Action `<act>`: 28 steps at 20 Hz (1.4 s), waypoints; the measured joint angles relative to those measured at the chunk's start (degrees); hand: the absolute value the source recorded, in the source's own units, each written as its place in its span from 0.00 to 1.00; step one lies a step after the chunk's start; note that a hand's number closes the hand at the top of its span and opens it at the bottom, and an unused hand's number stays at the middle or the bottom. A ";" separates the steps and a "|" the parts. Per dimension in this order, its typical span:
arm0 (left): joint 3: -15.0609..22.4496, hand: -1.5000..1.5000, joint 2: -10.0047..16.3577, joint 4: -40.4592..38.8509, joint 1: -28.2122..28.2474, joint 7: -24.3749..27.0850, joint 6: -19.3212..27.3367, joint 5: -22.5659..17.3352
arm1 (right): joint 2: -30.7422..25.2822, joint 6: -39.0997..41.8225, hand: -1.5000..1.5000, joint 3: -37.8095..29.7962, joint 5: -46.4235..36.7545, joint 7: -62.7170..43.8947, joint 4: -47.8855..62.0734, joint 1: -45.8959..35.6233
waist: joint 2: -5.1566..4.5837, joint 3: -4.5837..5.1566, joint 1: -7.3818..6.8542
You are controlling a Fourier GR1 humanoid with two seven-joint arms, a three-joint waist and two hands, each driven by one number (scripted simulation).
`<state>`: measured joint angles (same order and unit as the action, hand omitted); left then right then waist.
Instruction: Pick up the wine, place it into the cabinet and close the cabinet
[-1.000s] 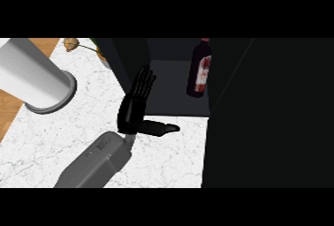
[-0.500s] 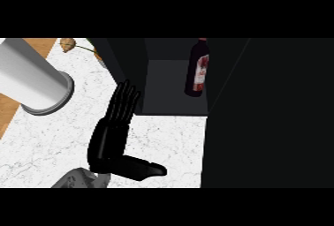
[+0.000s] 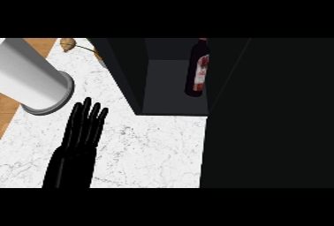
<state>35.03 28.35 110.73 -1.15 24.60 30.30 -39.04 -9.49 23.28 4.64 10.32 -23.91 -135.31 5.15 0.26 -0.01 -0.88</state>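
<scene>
Head view: the dark glass wine bottle with a red label stands upright inside the open compartment of the dark cabinet. It is on the compartment's floor at the right side, just beside the right wall. A broad dark panel fills the view to the right of the bottle.

The black left hand shows at the lower left, over the white marbled worktop. Its fingers are straight, held side by side and released, with nothing in their grasp. They point towards the top of the view, and their tips lie near the base of a large light grey cylinder at the upper left.

The bottle is well apart from the fingers, up and to the right of them, with the cabinet's left wall between the two. A small tan object lies at the worktop's far edge.
</scene>
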 measured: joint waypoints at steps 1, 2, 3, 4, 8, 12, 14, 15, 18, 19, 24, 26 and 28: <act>-0.66 0.00 1.23 1.92 1.50 -0.29 0.18 0.08 | -0.30 0.78 1.00 0.99 0.15 -0.38 -0.32 0.15 | 0.00 0.00 -0.01; -1.15 0.00 2.10 3.42 3.39 -0.10 0.36 0.24 | -0.65 1.55 1.00 1.85 0.65 -0.92 -1.28 1.11 | 0.00 0.00 0.04; -1.85 0.00 3.00 4.20 5.23 0.60 -0.11 0.35 | -0.95 2.02 1.00 2.50 1.44 -1.71 -1.35 1.10 | -0.02 0.02 0.00; -2.45 0.00 3.93 5.42 7.23 1.12 -0.41 0.39 | -0.97 2.25 1.00 3.26 2.28 -2.43 -1.41 1.49 | -0.03 0.03 -0.05; -7.08 0.00 7.11 8.69 13.65 3.08 -3.07 -1.38 | 0.45 1.32 1.00 9.37 2.80 -6.27 -2.03 3.00 | -0.11 0.02 -0.07; -12.97 0.00 9.90 11.84 19.80 4.36 -6.86 -4.53 | 2.77 -0.26 1.00 16.63 2.37 -8.35 -2.47 3.62 | -0.06 0.02 -0.03; -16.12 0.00 10.83 11.67 23.39 5.94 -10.29 -6.27 | 4.02 -1.53 1.00 20.26 1.25 -9.69 -2.61 3.14 | 0.02 0.06 -0.07; -16.95 0.00 11.16 12.37 24.98 6.15 -10.90 -6.59 | 5.09 -2.65 1.00 22.90 -0.32 -10.70 -2.80 2.64 | 0.07 0.07 -0.08; -21.33 0.00 12.71 13.49 29.33 7.34 -14.89 -8.58 | 7.32 -6.11 1.00 28.45 -5.38 -13.22 -3.95 -0.27 | 0.15 0.11 -0.24; -22.80 0.00 13.16 13.25 29.92 7.25 -16.03 -9.39 | 7.78 -7.75 1.00 30.84 -7.58 -13.85 -3.77 -1.86 | 0.15 0.12 -0.21; -30.11 0.00 14.89 13.31 35.09 7.60 -22.41 -12.50 | 8.95 -16.76 1.00 38.04 -15.10 -15.45 0.20 -11.61 | 0.12 0.12 -0.54; -32.95 0.00 15.58 13.40 36.87 7.54 -24.96 -13.85 | 9.14 -20.25 1.00 39.29 -17.14 -15.86 3.33 -16.74 | 0.10 0.13 -0.86; -34.51 0.00 15.51 13.42 37.84 7.20 -26.55 -14.41 | 8.69 -24.43 1.00 40.58 -18.23 -16.39 6.00 -21.49 | 0.06 0.13 -0.83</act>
<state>0.52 43.86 124.14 36.69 31.80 3.76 -53.45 -0.80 -1.14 45.22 -7.91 -40.30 -129.31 -16.34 0.32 0.11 -1.71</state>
